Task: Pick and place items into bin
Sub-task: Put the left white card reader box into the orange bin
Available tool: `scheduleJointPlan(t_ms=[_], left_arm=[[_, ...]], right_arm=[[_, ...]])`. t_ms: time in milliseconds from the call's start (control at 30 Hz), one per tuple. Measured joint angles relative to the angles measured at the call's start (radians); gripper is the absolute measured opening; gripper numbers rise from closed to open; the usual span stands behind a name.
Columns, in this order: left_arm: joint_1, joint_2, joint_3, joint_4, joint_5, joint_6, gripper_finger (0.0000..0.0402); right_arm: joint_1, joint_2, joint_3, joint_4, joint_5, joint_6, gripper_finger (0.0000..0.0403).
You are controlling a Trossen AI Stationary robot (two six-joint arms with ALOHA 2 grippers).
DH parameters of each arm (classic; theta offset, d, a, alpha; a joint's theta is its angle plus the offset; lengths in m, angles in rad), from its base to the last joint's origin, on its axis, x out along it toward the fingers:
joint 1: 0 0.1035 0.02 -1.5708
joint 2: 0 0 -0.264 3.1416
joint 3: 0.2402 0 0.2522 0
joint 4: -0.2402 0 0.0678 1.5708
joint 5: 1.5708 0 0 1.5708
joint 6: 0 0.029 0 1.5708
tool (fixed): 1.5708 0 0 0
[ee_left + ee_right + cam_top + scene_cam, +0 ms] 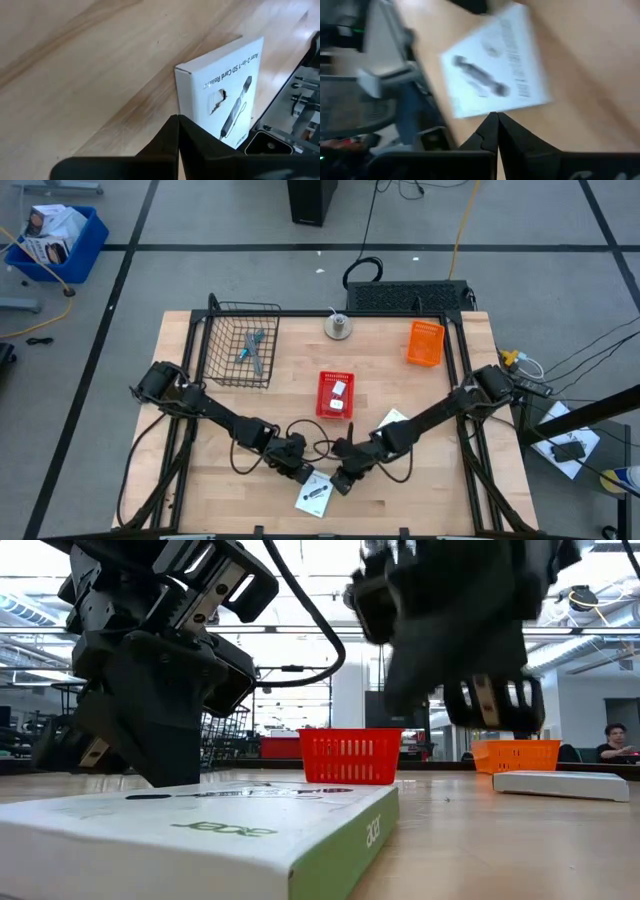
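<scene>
A flat white cardboard packet with black print (pixel 314 496) lies on the light wooden table (pixel 420 480), near its front edge. The left gripper (pixel 303 474) and the right gripper (pixel 341 481) stand on either side of this packet, each with its fingers pressed together and holding nothing. A second flat white packet (pixel 393 418) lies farther back from the first. Behind that sits a small red plastic bin (pixel 335 395) holding two tiny white blocks (pixel 338 391). A black wire basket (pixel 240 344) with two slim grey and teal sticks (pixel 252 348) stands to the bin's left, an orange plastic bin (pixel 424 343) to its right.
</scene>
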Motion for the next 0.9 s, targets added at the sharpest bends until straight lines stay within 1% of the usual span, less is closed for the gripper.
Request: scheduleJointPlan(t_ms=[67, 233, 300, 400, 567, 633, 900], left_arm=[[0.0, 0.0, 0.0, 0.001, 0.0, 0.0, 0.0007], [0.0, 0.0, 0.0, 0.004, 0.006, -0.003, 0.0007], [0.0, 0.0, 0.0, 0.006, 0.007, -0.005, 0.001], [0.0, 0.0, 0.0, 0.014, 0.013, -0.015, 0.0004], [-0.004, 0.0, 0.001, 0.065, 0.025, -0.045, 0.001], [-0.004, -0.001, 0.001, 0.088, 0.032, -0.045, 0.0006], [0.01, -0.002, 0.001, 0.093, 0.035, -0.055, 0.0008]], right_arm=[[0.009, 0.002, 0.001, 0.036, 0.022, 0.001, 0.0], [0.007, 0.052, 0.0, 0.051, -0.015, 0.033, 0.0], [0.015, 0.061, 0.0, 0.044, -0.02, 0.042, 0.0], [0.029, 0.065, 0.0, 0.043, -0.027, 0.053, 0.0], [0.049, 0.065, 0.0, 0.058, -0.006, 0.072, 0.0], [0.052, 0.07, 0.0, 0.076, -0.005, 0.072, 0.0], [0.03, 0.147, 0.002, 0.112, -0.038, 0.083, 0.0]])
